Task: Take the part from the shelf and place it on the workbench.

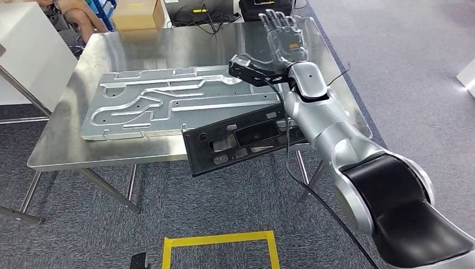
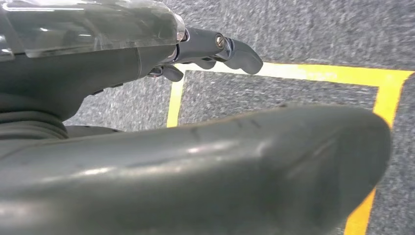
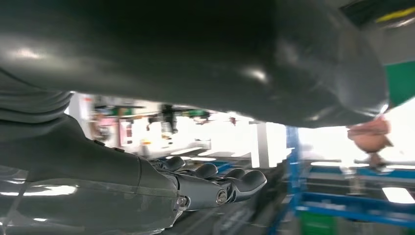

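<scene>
Part: black part [image 1: 246, 140] lies on the surface [image 1: 112, 53], jutting over its near edge, overlapping the silver panel [image 1: 168, 101].
Right hand [image 1: 283, 31]: raised, fingers apart, holding nothing.
Left hand [image 2: 215, 49]: hangs above the floor; grip unclear.
Progress: placement looks done; retreat remains.

On the one steel table [image 1: 67, 147] lie two flat parts: one silver plate [image 1: 168, 103] with routed grooves and one black panel [image 1: 241, 140] jutting past the near edge. One cardboard box [image 1: 138, 14] stands beyond the far edge. One square of yellow tape [image 1: 219, 240] marks the carpet in front of the table. One robot arm [image 1: 336, 140] rises over the table, ending in one raised hand [image 1: 283, 33] with fingers spread. One other hand [image 2: 215, 49] hangs over the tape. One person [image 1: 75, 14] shows at the far left corner.
</scene>
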